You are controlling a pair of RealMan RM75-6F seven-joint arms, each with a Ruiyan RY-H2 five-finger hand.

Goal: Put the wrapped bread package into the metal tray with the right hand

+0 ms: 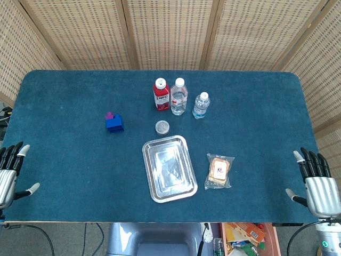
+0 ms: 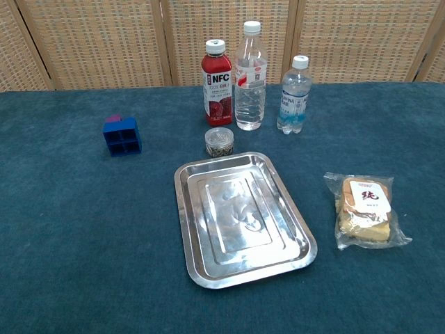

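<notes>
A wrapped bread package (image 2: 365, 211) lay flat on the blue tablecloth (image 1: 64, 160), toward the near right of the table. It was a clear plastic bag holding golden-brown slices of bread, with a white label printed with a red character on top. Just to its left, with a strip of bare cloth between them, sat the metal tray (image 2: 240, 217), a shiny rectangular pan with rounded corners and a raised rim, turned slightly off square. Nothing lay in the tray.

Beyond the tray's far edge stood a small round jar (image 2: 220, 142) with a clear lid. Behind that, three bottles stood in a row: a red juice bottle (image 2: 217, 82) on the left, a tall clear water bottle (image 2: 250, 76) in the middle, and a shorter water bottle (image 2: 294, 95) on the right. Well off to the left sat a blue block (image 2: 122, 135) with a purple piece behind it.

The right hand (image 1: 317, 184) hovered at the near right edge of the table, fingers extended and spread, holding nothing, well apart from the bread. The left hand (image 1: 9, 173) sat at the near left edge, also with fingers spread and empty. No object stood between the right hand and the package.
</notes>
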